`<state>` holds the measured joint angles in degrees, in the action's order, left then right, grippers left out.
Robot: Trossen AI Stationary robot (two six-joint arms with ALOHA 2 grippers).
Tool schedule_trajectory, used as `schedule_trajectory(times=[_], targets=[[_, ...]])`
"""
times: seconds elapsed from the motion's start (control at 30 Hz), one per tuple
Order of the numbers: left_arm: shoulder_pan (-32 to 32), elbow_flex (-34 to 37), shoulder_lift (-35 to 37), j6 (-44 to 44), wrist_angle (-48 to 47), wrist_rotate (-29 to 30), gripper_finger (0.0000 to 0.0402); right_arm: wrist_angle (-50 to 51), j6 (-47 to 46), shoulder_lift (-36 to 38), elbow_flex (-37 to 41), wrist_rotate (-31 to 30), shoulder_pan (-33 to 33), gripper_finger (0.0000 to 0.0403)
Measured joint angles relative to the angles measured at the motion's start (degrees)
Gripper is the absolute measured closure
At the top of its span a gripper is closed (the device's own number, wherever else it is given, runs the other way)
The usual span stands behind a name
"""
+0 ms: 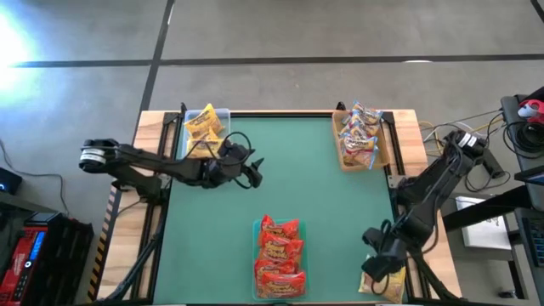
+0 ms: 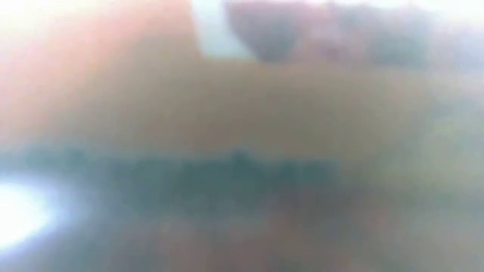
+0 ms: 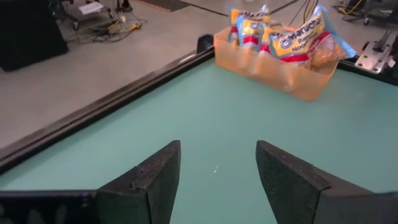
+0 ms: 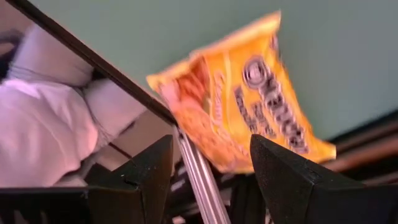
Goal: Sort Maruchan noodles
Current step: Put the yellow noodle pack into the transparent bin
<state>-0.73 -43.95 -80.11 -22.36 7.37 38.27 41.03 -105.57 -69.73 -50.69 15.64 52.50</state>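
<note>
Packet (image 4: 249, 102) lies diagonal (yellow) beyond right claw (image 4: 208, 180).

Low view wholly blurred, washed-out.

Red pkts (image 1: 280, 246), green table (image 1: 280, 170)

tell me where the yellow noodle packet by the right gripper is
In the high view the yellow packet sits at the table's near right corner, on the edge of the green mat, under the right gripper.
</note>
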Motion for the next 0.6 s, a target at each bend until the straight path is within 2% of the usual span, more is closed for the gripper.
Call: schedule_trajectory(times=[0.13,0.27,0.6], targets=[[0.00,-3.15,-2.13,2.58,-0.26,0.00,0.0210,-5.25,-2.91,-2.78,1.29,5.07,1.63,0.0200],[0.00,-5.79,-3.77,3.91,-0.90,0.03,0.0210,-10.67,-1.86,-6.38,1.59,8.42,2.04,0.0200],[0.00,-5.85,-4.22,4.32,-1.50,0.05,0.0209,-11.22,4.80,-13.04,1.60,11.39,2.00,0.0200]])
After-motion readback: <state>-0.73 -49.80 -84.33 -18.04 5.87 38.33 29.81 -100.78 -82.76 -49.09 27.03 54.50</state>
